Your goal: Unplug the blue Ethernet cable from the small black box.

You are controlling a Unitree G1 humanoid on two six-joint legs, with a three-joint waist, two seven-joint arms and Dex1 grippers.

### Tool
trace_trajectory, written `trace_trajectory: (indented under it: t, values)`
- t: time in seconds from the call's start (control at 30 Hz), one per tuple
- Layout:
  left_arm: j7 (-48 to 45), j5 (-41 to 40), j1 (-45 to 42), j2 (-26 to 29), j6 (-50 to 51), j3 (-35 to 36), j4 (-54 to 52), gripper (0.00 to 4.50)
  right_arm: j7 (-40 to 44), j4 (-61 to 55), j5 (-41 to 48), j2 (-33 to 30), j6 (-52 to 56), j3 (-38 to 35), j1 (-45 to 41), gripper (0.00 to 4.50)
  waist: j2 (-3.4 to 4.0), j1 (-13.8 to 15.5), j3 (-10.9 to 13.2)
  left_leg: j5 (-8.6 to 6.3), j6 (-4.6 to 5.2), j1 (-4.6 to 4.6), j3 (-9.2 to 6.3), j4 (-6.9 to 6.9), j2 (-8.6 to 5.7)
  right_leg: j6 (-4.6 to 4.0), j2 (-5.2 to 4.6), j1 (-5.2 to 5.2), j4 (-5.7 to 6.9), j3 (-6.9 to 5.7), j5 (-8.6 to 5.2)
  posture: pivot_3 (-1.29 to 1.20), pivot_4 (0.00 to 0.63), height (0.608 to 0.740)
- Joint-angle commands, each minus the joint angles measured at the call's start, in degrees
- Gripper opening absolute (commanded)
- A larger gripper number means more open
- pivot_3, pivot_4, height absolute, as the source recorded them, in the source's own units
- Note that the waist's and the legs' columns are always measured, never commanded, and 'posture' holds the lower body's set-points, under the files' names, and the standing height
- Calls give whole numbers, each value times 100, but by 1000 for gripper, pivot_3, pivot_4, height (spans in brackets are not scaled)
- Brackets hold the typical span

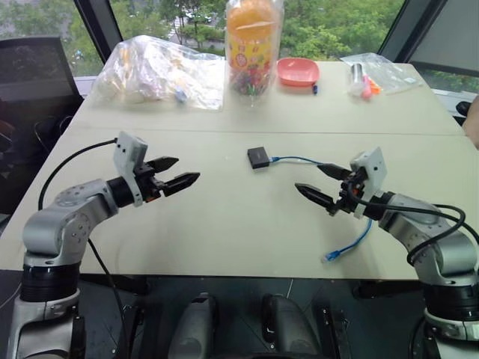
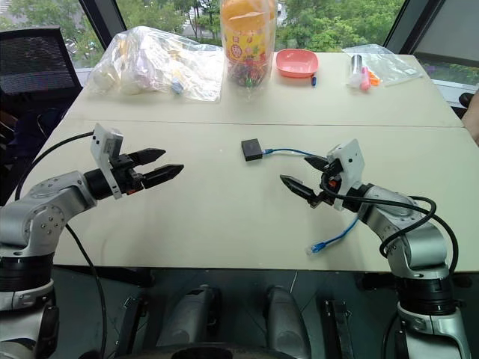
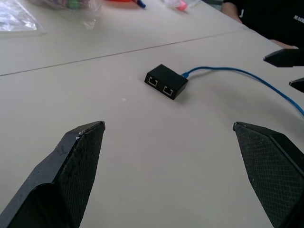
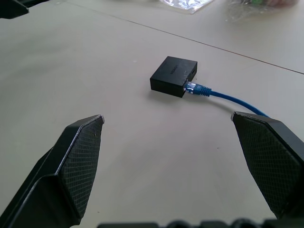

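The left gripper (image 1: 174, 172), at centre left of the head view, has its two black fingers spread wide and grips nothing; it hangs above the table (image 1: 224, 217) and points toward the frame centre. The right gripper (image 1: 322, 183), at centre right, is likewise spread wide and empty, pointing toward the centre.

The small black box (image 1: 258, 157) lies flat on the table just above frame centre, between the two grippers and apart from both. The blue Ethernet cable (image 1: 296, 159) is plugged into the box edge facing the right gripper; the cord runs right, passes behind that gripper, and its free end (image 1: 333, 256) lies at lower right near the table edge.

Plastic bags (image 1: 161, 71), a tall jar (image 1: 253, 45) and a red dish (image 1: 298, 71) occupy the upper frame.
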Motion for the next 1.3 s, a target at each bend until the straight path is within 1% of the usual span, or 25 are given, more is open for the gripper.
trace_trajectory:
  t: [0.03, 0.13, 0.57, 0.7, 0.77, 0.83, 0.93, 1.07, 1.13, 1.17, 1.2, 1.27, 1.3]
  values:
    - [91, -5, -105, -77, -264, 189, -90, 4468, 36, -17, -17, -54, -99, -77, -148, 4500, 0, 0, 0, 0, 0, 0, 0, 0, 0, 0, 0, 0, 0, 0, 0, 0, 150, 740]
    - [101, -63, -152, -46, -130, 164, -94, 4468, 49, 42, -57, -50, -148, -77, -178, 4500, -1, 0, 0, 0, 0, 0, 1, 1, -1, 0, 0, 0, 0, 0, 0, 0, 150, 740]
    - [62, 38, -220, -3, -175, 57, -7, 4468, 2, 87, -143, 2, -255, -15, -158, 4500, -1, 0, 0, 0, 0, 0, 1, 1, -7, 0, 0, 0, 1, 0, 0, 0, 150, 740]
    - [-85, 192, -318, 42, -352, -44, 175, 4468, 21, 185, -209, -15, -287, 62, -252, 4500, -1, 0, 0, 0, 0, 0, 1, 1, -9, 0, 1, 0, 2, 0, 0, 0, 150, 740]
    - [-396, 328, -466, 137, -553, -172, 454, 4468, 46, 375, -335, -6, -331, 211, -506, 4500, 0, -7, 0, 0, 0, 0, 1, 2, -9, 0, 1, 0, 3, 0, 0, 0, 150, 740]
    - [-989, 494, -727, 320, -800, -415, 919, 4468, 116, 861, -619, 73, -523, 503, -963, 4500, -1, -27, 0, 0, 0, 1, 3, 8, -9, -1, 3, 0, 5, 0, 1, 0, 150, 740]
    - [-1864, 626, -1174, 537, -1017, -726, 1626, 4468, 253, 1931, -1042, 306, -952, 890, -1689, 4500, -1, -54, 0, 0, 0, 3, 4, 14, -6, -10, 14, -1, 6, 0, 7, 0, 150, 740]
    - [-2803, 959, -1815, 668, -1421, -1116, 2633, 4468, 479, 3802, -1772, 652, -1751, 1431, -2797, 4500, -1, -121, 0, 1, 1, 4, 3, 5, -2, -13, 23, 0, 4, -1, 8, 0, 150, 740]
    - [-3067, 1142, -2052, 652, -1625, -1253, 3035, 4468, 565, 4708, -2100, 793, -2145, 1626, -3286, 4500, -1, -137, 1, 2, 1, -8, 4, -1, -2, -9, 24, -11, 2, 0, 9, 0, 150, 740]
    - [-3173, 1228, -2143, 645, -1731, -1301, 3188, 4468, 579, 5271, -2321, 880, -2347, 1759, -3597, 4500, 0, -149, 1, 2, 1, -11, 4, -1, -2, 10, 24, -14, 4, 0, 20, 0, 150, 740]
    - [-3219, 1300, -2199, 632, -1828, -1320, 3273, 4468, 614, 5822, -2652, 936, -2651, 1996, -3903, 4500, 0, -157, 2, 2, 1, -11, 7, -1, -2, 13, 24, -16, 5, 0, 21, 0, 150, 740]
    - [-3188, 1297, -2203, 584, -1842, -1231, 3219, 4468, 712, 6884, -3147, 1080, -3134, 2334, -4485, 4500, -1, -185, 3, 2, 1, -15, 9, -8, -2, 14, 24, -23, 5, 2, 22, 0, 150, 740]
    - [-3144, 1249, -2149, 557, -1787, -1158, 3119, 4468, 736, 7331, -3224, 1163, -3321, 2331, -4710, 4500, -1, -185, 4, 2, 1, -15, 9, -10, -2, 15, 24, -26, 7, 3, 22, 0, 150, 740]
